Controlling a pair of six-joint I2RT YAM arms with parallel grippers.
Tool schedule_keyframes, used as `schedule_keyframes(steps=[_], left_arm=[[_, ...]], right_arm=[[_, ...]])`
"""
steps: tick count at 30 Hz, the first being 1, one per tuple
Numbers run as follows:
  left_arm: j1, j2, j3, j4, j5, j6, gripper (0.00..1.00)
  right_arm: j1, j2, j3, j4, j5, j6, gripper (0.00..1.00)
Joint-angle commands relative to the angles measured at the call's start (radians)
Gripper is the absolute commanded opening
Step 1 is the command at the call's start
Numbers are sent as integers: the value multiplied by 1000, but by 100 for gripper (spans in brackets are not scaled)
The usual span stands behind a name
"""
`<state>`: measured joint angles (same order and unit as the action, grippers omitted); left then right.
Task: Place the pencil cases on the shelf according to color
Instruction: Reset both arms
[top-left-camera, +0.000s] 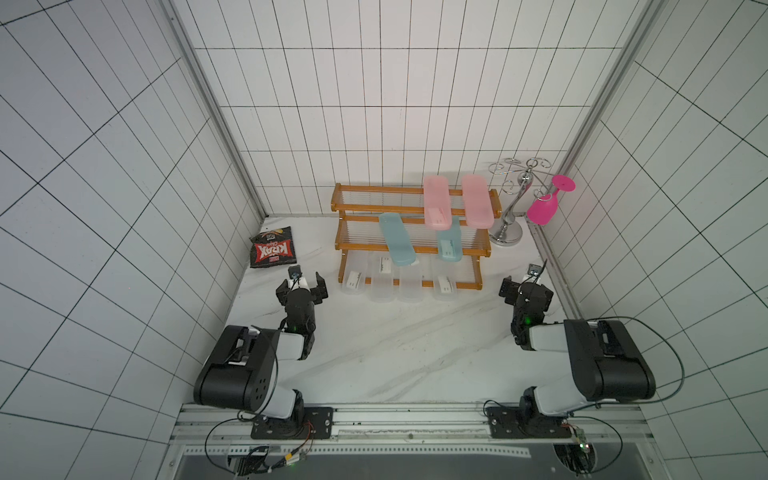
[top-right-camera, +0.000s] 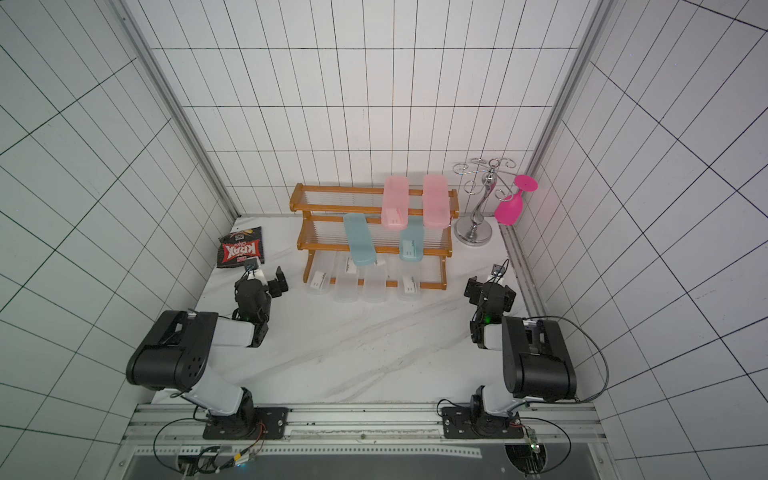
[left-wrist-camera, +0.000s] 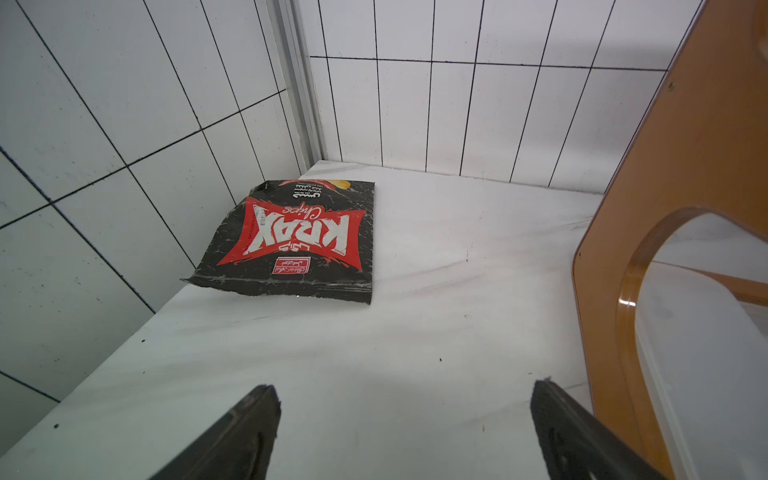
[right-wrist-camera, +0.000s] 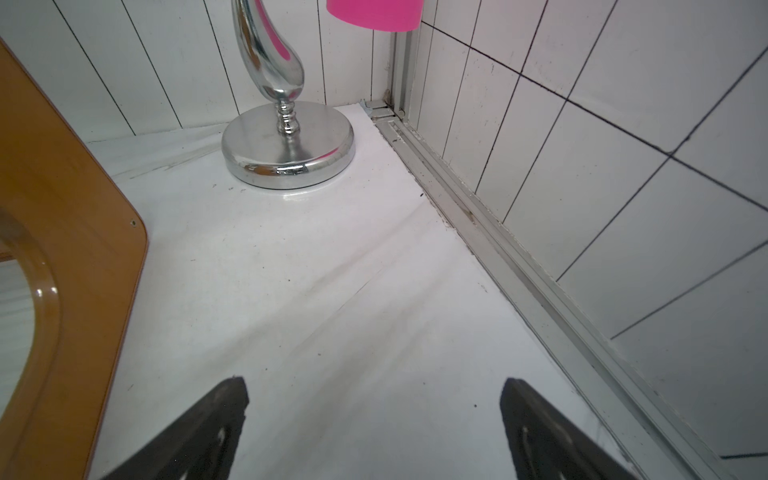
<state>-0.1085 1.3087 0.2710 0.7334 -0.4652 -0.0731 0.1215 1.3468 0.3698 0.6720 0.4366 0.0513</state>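
Clearly, the chip bag (left-wrist-camera: 291, 245) reads "KRAX Chips" — left gripper (left-wrist-camera: 405, 388) and right gripper (right-wrist-camera: 374, 380) both spread wide, empty.

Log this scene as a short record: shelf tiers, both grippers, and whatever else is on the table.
shelf: three tiers, sorted by color
top tier: two pink pencil cases
middle tier: two teal pencil cases
bottom tier: four clear pencil cases
left gripper: open, empty, facing chip bag
right gripper: open, empty, facing chrome stand
on the stand: magenta goblet, hung upside down
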Motion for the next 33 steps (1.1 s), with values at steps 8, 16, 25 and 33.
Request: schedule_keyframes(steps=[8,16,25,33], left_arm=[[15,271,52,321,139,47,98],[117,263,189,33,292,-36,98],[118,254,181,35,297,-33,98],[118,255,181,38,296,-34,98]], right_arm=[[-93,169,-49,314,-155,23,99],[-129,191,40,176,-270,21,99],[-128,187,38,177,-268,16,99],[-127,189,43,169,-271,12,99]])
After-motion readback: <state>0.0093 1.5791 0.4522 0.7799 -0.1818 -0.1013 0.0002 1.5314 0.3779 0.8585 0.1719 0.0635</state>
